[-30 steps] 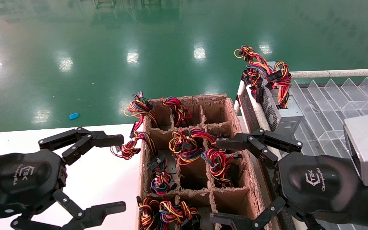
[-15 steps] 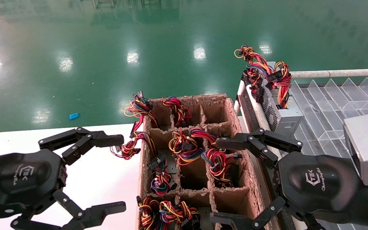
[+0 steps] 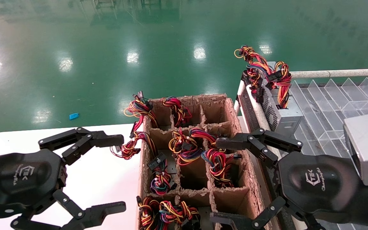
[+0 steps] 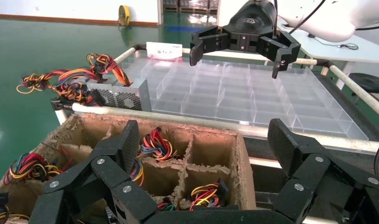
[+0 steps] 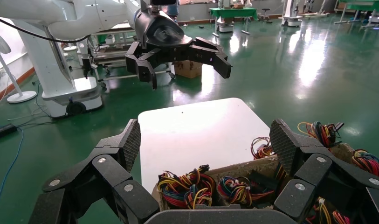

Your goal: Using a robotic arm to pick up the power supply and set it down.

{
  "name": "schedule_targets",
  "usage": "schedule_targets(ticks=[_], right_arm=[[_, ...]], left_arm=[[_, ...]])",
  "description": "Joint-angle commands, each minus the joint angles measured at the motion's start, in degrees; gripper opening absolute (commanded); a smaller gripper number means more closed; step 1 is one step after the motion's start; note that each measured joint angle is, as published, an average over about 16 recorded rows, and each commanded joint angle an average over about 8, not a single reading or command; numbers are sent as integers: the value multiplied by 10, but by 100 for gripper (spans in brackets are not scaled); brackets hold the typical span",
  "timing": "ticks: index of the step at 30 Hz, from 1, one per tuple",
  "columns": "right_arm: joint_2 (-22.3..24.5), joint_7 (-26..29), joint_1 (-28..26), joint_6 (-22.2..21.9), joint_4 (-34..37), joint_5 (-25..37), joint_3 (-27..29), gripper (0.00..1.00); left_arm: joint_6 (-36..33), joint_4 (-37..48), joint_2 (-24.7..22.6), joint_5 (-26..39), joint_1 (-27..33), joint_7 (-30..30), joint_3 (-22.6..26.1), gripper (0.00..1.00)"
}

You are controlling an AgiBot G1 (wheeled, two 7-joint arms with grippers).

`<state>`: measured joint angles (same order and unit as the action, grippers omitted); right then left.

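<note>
Hovering empty, left gripper [image 3: 109,174] and right gripper [image 3: 224,182] spread fingers wide; power supply [image 3: 278,110] sits apart.

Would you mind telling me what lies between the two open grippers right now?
In the head view, the cardboard divider box of wire bundles sits between the left gripper and right gripper.
</note>
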<state>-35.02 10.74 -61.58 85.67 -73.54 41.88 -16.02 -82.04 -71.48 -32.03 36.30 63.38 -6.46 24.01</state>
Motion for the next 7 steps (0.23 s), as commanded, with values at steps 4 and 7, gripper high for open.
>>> schedule_targets(ticks=[4, 7], right_arm=[[0, 0, 0, 0, 0, 0, 0, 100], [0, 0, 0, 0, 0, 0, 0, 100]], left_arm=[[0, 0, 0, 0, 0, 0, 0, 100], [0, 0, 0, 0, 0, 0, 0, 100]])
